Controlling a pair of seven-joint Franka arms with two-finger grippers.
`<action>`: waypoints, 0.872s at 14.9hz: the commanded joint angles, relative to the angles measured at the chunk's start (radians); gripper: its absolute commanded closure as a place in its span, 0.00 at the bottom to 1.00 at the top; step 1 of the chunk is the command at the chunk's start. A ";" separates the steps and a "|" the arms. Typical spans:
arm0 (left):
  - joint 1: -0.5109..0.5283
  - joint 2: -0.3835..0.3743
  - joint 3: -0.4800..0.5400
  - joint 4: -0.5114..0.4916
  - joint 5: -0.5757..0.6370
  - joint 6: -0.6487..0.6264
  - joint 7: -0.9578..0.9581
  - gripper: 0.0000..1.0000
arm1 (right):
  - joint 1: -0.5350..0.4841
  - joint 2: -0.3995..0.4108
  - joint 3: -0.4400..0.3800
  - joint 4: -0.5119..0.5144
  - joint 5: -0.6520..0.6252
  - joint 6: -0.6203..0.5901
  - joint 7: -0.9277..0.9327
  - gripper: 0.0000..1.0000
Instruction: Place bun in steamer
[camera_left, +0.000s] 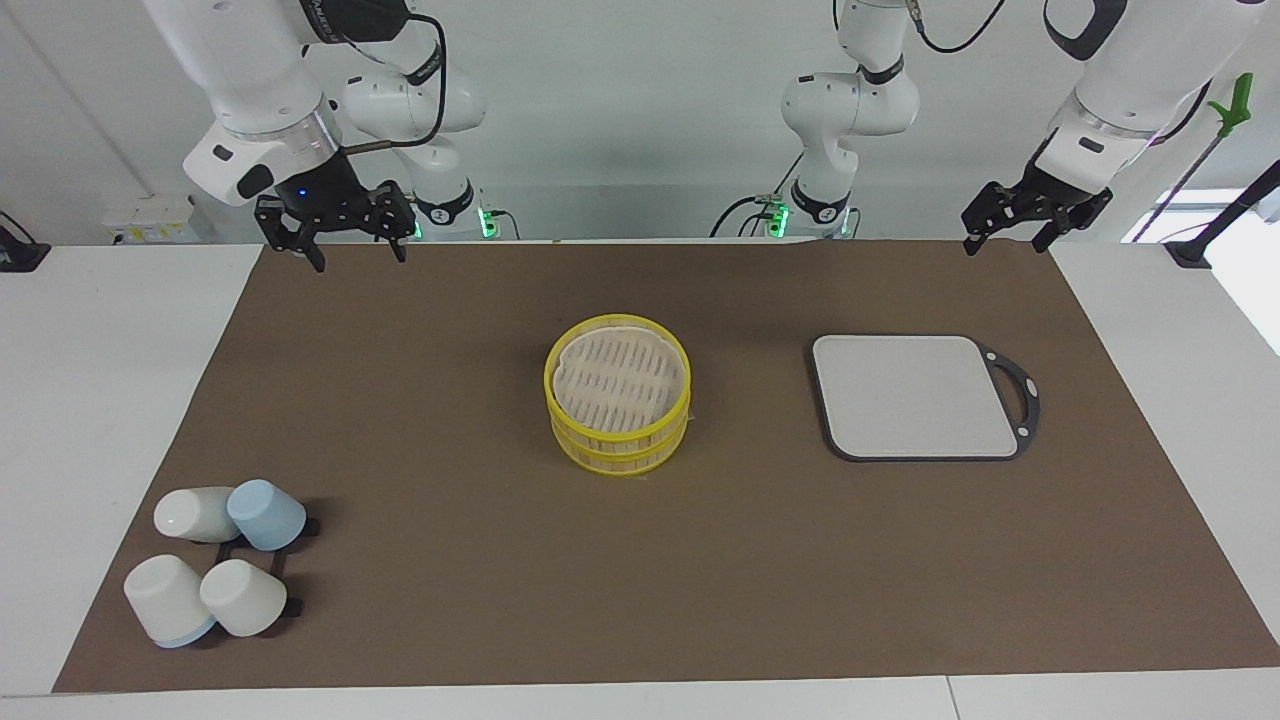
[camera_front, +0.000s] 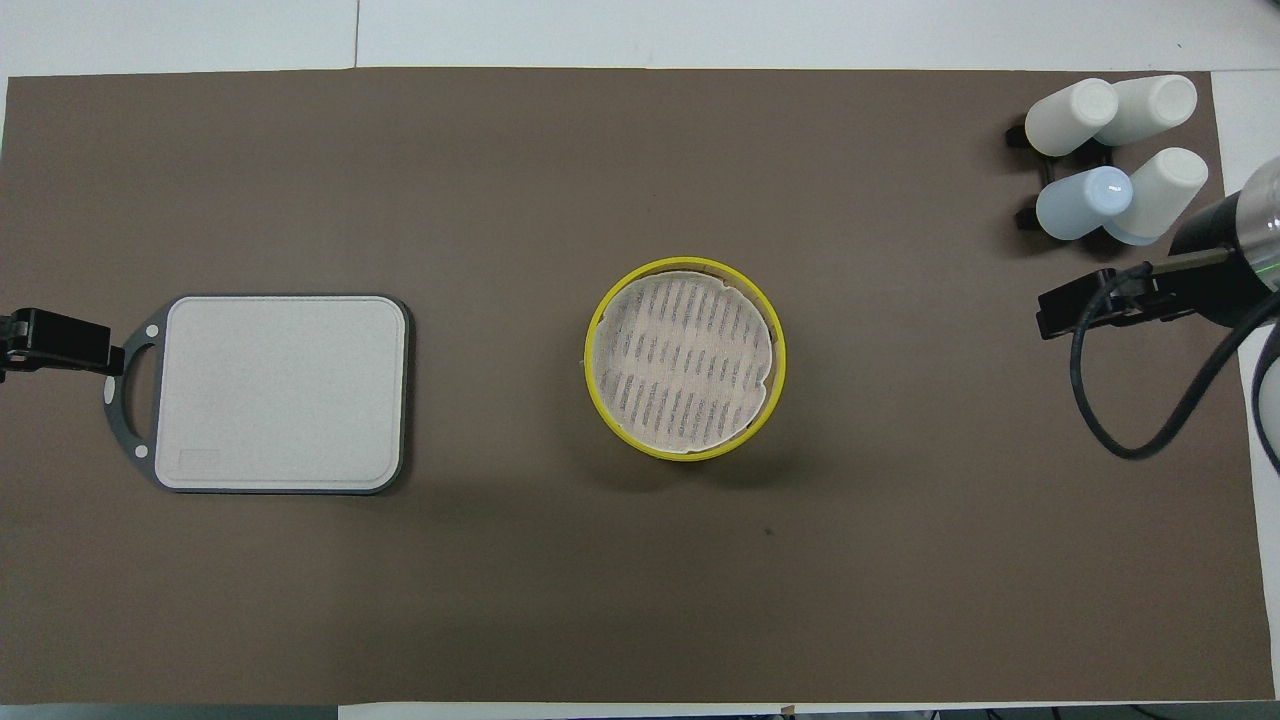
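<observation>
The steamer, a round bamboo basket with yellow rims, stands in the middle of the brown mat, and a slatted tan surface fills its top. The bun is hidden or out of view in both views. My right gripper hangs open and empty in the air over the mat, toward the right arm's end, well away from the steamer. At the left arm's end my left gripper waits open and empty, raised over the middle of the mat's end.
A grey square board with a dark handle lies beside the steamer toward the left arm's end. Several white and blue cups lie on a black rack at the corner farthest from the robots, at the right arm's end.
</observation>
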 joint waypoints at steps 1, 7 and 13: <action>0.004 0.007 -0.001 0.017 -0.016 -0.020 0.011 0.00 | -0.014 -0.038 0.011 -0.025 -0.003 -0.009 -0.028 0.00; 0.002 0.007 -0.001 0.022 -0.016 -0.022 0.010 0.00 | 0.014 -0.055 -0.021 -0.027 -0.013 -0.016 -0.031 0.00; 0.001 0.007 -0.001 0.022 -0.016 -0.020 0.010 0.00 | 0.017 -0.054 -0.036 -0.021 -0.013 -0.009 -0.028 0.00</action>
